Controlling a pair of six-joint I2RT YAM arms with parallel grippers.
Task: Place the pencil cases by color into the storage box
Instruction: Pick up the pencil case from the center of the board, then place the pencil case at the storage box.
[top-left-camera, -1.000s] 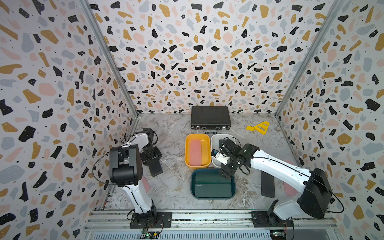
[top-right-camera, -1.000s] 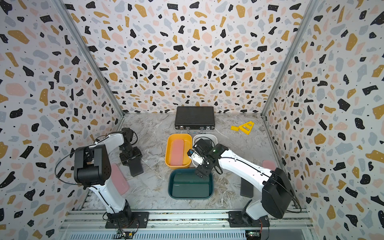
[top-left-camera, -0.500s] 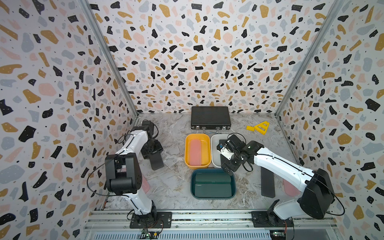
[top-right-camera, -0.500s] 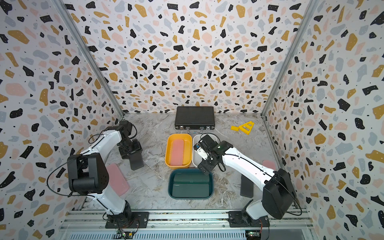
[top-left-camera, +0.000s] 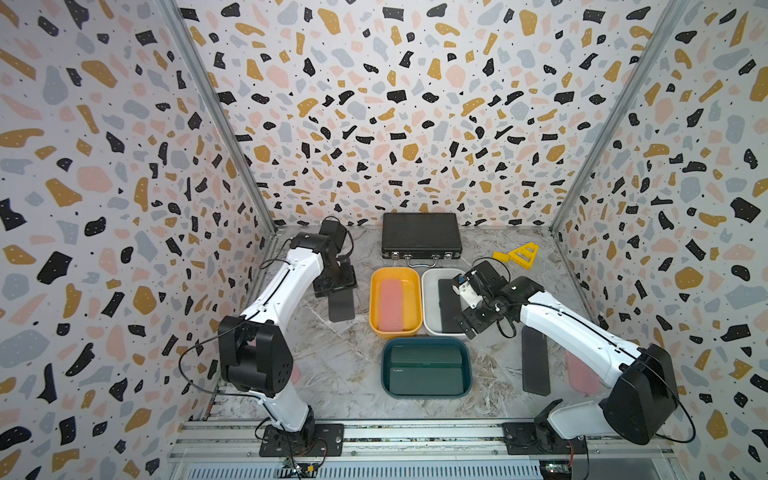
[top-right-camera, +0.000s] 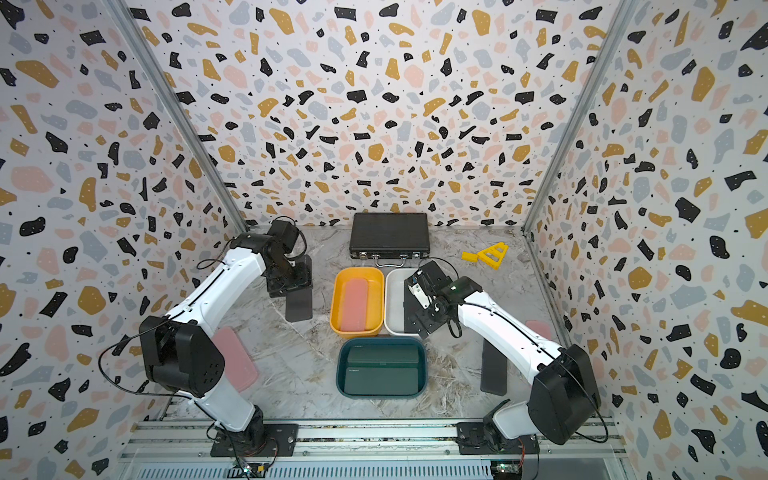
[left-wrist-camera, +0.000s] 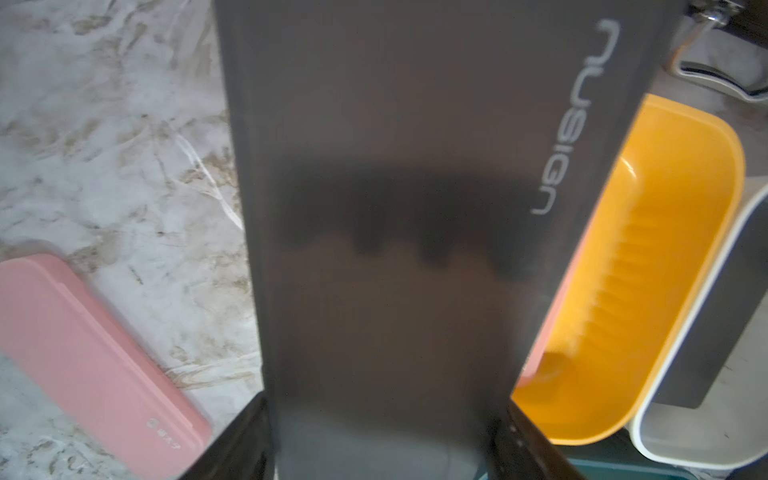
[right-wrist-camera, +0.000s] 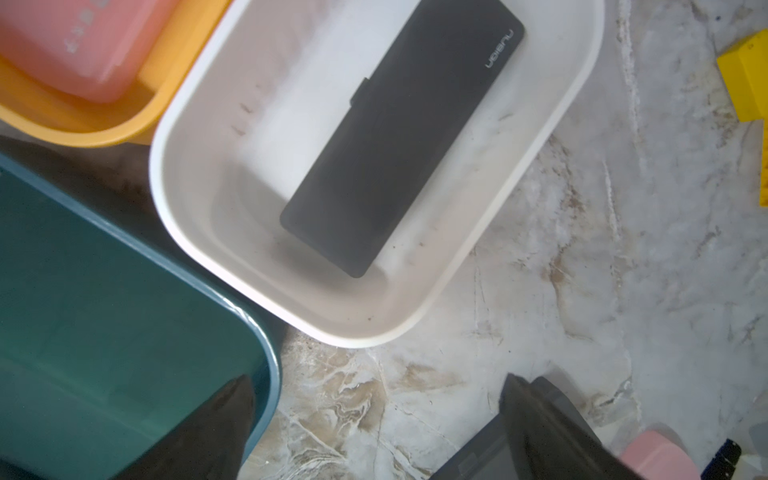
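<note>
My left gripper (top-left-camera: 335, 286) is shut on one end of a black pencil case (top-left-camera: 341, 306), which hangs over the table just left of the yellow tub (top-left-camera: 375, 307). The held case (left-wrist-camera: 386, 208) fills the left wrist view between the jaws. A pink case (top-left-camera: 392, 303) lies in the yellow tub. Another black case (right-wrist-camera: 399, 141) lies in the white tub (right-wrist-camera: 436, 291). Dark green cases (top-left-camera: 428, 370) fill the green tub (top-left-camera: 385, 374). My right gripper (right-wrist-camera: 378, 378) stands open and empty over the table by the white tub's front corner.
Loose on the table lie a black case (top-left-camera: 536, 361) and a pink case (top-left-camera: 582, 372) beside the right arm, and a pink case (top-right-camera: 237, 361) by the left arm. A black briefcase (top-left-camera: 419, 235) and yellow pieces (top-left-camera: 519, 254) sit at the back.
The left arm has carried the black case back and rightward, toward the yellow tub. The right gripper has shifted slightly back and to the right at the white tub, still open.
</note>
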